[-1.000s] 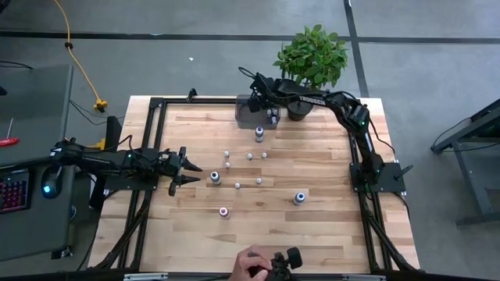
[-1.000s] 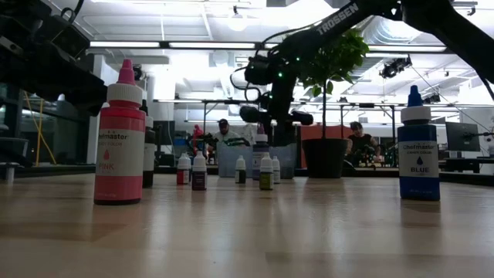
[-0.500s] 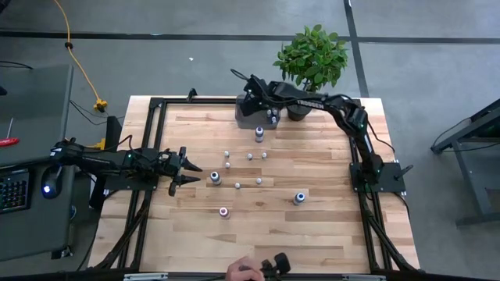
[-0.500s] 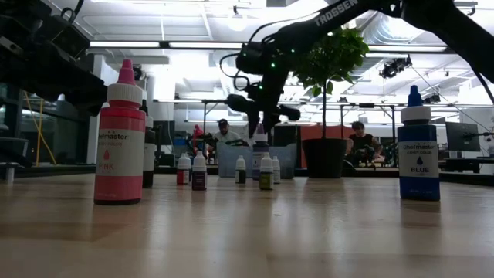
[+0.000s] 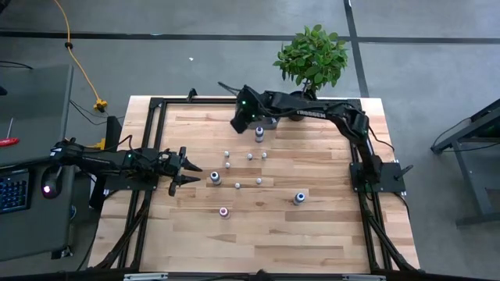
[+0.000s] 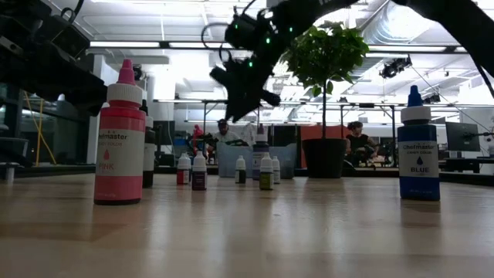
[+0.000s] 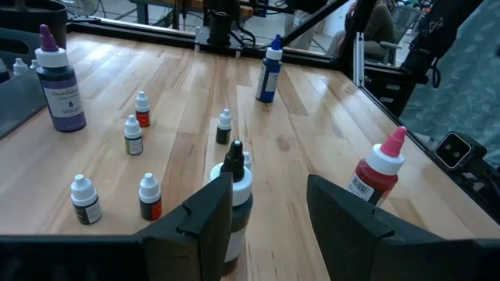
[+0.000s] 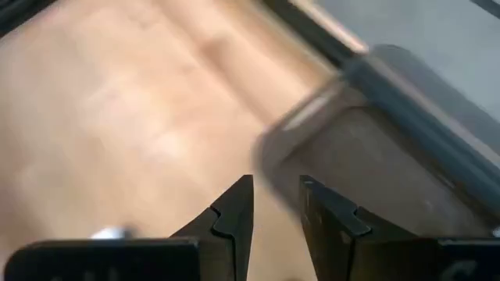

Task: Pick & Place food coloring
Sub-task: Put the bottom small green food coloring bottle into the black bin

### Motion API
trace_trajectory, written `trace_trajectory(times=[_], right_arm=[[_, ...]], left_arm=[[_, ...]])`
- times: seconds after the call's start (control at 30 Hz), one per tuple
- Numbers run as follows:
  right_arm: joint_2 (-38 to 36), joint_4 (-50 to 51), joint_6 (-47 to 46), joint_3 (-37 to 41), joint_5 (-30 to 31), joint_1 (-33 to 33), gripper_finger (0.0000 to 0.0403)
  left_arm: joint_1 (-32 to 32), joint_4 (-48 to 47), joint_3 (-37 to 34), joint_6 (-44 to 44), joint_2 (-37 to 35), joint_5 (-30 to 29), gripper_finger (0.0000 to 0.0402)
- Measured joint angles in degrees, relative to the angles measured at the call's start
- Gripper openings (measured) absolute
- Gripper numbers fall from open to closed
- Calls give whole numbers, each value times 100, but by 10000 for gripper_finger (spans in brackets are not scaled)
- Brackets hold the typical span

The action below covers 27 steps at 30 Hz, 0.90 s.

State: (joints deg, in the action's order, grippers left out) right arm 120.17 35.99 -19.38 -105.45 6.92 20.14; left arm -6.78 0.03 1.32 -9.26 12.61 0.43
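Food coloring bottles stand upright on the wooden table: a purple-capped one [image 5: 259, 134], a dark-tipped one [image 5: 215, 178], a blue one [image 5: 298, 198], a pink one [image 5: 224, 211] and several tiny white-topped ones around [image 5: 250, 155]. My left gripper [image 5: 187, 168] is open and low, near the table's left side. The dark-tipped bottle [image 7: 234, 195] stands just beyond its fingertips, apart from them. My right gripper [image 5: 237, 119] hangs high over the far part of the table, just left of the grey tray [image 5: 251, 104]. It is narrowly open with nothing between its fingers [image 8: 238, 204].
A potted green plant [image 5: 311, 58] stands at the far edge beside the tray, and my right arm spans across in front of it. In the low view the pink bottle [image 6: 120, 139] and the blue bottle [image 6: 417, 150] stand nearest. Bare wood lies along the near edge.
My right gripper has swung from above the tray toward the table's left and a little nearer, rising and turning as it went. A person's hand at the near edge has drawn back out of view. The bottles stand as before.
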Motion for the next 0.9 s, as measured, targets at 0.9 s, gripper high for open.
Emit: trace_trajectory(times=[0.9], right_arm=[[-1035, 2121, 41, 1271, -945, -2402, 94]], left_arm=[[1, 2, 0, -2, -1, -2, 163]])
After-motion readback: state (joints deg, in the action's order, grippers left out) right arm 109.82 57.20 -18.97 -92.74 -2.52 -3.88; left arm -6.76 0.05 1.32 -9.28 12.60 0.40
